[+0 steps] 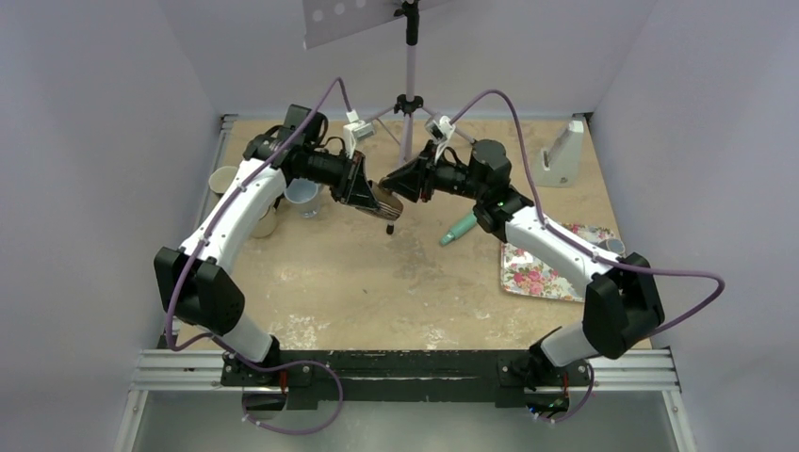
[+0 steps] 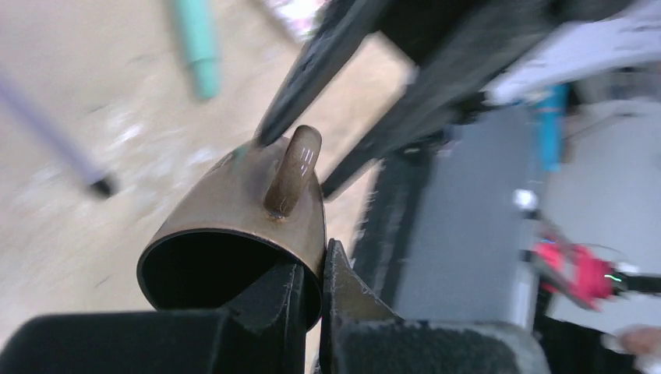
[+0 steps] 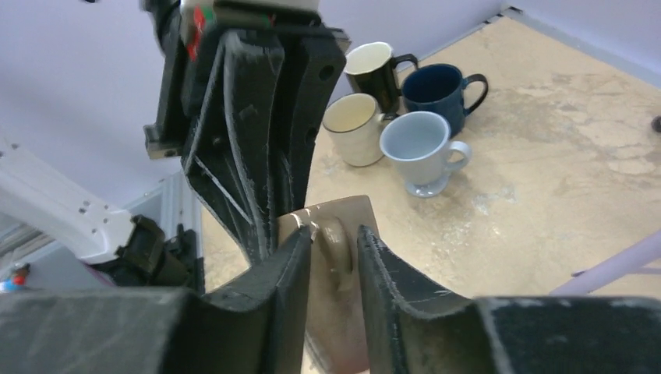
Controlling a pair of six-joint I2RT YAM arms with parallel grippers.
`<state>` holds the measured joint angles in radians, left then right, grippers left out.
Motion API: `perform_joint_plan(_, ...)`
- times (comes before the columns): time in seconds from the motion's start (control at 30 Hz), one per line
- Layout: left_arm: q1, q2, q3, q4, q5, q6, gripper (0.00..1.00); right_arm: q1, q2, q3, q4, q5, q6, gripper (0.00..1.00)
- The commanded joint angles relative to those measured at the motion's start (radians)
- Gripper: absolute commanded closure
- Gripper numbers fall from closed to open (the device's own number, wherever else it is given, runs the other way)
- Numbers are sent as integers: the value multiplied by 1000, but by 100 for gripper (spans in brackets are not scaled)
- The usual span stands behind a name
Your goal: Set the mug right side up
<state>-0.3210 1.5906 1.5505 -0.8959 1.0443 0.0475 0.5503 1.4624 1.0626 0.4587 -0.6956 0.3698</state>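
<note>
Starting at the near edge, where both arms are bolted to a metal rail, the mottled, sandy worktop [image 1: 377,292] runs back bare to a flowered tray [image 1: 542,273] on the right and a slim teal stick [image 1: 459,229] lying just left of it.

Above the middle, clear of the surface, hangs the mug [image 1: 386,201], caught between the two arms. It is smooth, glossy and brown, flaring to a wide round mouth, with a thick loop of a handle [image 2: 292,171]. The left tool [image 2: 313,261] is clamped tight on the thin wall at the rim, one finger inside the mouth and one outside. The right tool [image 3: 334,249] is opening around the handle, a ridged black finger on each side of the loop.

The mug lies roughly on its side, mouth toward the left arm and handle uppermost, so I judge the turn about half done: it is off the worktop but not upright. Left to do, as I read it, are tipping the mouth upward, setting the base down and letting go.

Farther back on the left stand four upright cups [image 3: 417,148]: pale blue on a foot, cream, dark blue, and black with a white inside. At the far edge are a thin stand [image 1: 408,94] and a white wedge-shaped block [image 1: 561,155].
</note>
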Motion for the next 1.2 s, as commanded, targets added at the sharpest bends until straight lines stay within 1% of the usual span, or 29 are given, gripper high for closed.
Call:
perform_joint_plan(0.0, 6, -33, 54, -150, -379, 166, 100, 7, -26, 124, -137, 128, -42, 46)
perform_joint_plan(0.03, 8, -39, 55, -184, -448, 211, 100, 7, -34, 130, -173, 146, -71, 25)
perform_joint_plan(0.07, 9, -48, 48, -212, -527, 252, 100, 7, -45, 128, -199, 163, -91, 13)
perform_joint_plan(0.1, 10, -58, 32, -234, -600, 296, 100, 6, -59, 120, -217, 185, -109, 10)
perform_joint_plan(0.2, 11, -100, -45, -280, -785, 404, 100, 6, -106, 87, -246, 263, -153, 8)
perform_joint_plan(0.27, 27, -122, -97, -316, -893, 431, 100, 6, -140, 64, -264, 324, -176, 8)
perform_joint_plan(0.37, 121, -151, -178, -342, -976, 423, 100, 5, -187, 34, -294, 406, -212, 7)
perform_joint_plan(0.43, 222, -173, -216, -342, -1000, 429, 100, 4, -214, 18, -308, 447, -234, 6)
perform_joint_plan(0.5, 301, -196, -260, -346, -1024, 455, 100, 5, -236, 7, -325, 491, -242, 6)
perform_joint_plan(0.53, 336, -210, -285, -350, -1028, 471, 100, 3, -242, 5, -336, 522, -241, 5)
perform_joint_plan(0.6, 443, -232, -318, -351, -1037, 498, 100, 1, -249, 12, -375, 604, -224, 2)
perform_joint_plan(0.67, 541, -235, -324, -334, -1041, 521, 100, -4, -249, 26, -416, 660, -225, 1)
perform_joint_plan(0.77, 659, -201, -313, -273, -1070, 559, 100, -9, -257, 24, -425, 692, -233, 1)
perform_joint_plan(0.83, 701, -155, -303, -215, -1089, 574, 100, -14, -265, 15, -414, 705, -242, 1)
perform_joint_plan(0.9, 717, -103, -281, -168, -1081, 576, 100, -18, -271, 11, -405, 713, -248, 1)
perform_joint_plan(1.03, 721, 1, -205, -106, -1052, 539, 100, -25, -290, 13, -402, 723, -248, 1)
perform_joint_plan(1.07, 721, 29, -184, -94, -1024, 525, 100, -28, -295, 12, -405, 737, -248, 1)
perform_joint_plan(1.17, 721, 119, -98, -80, -1012, 474, 100, -39, -322, -4, -413, 792, -234, 1)
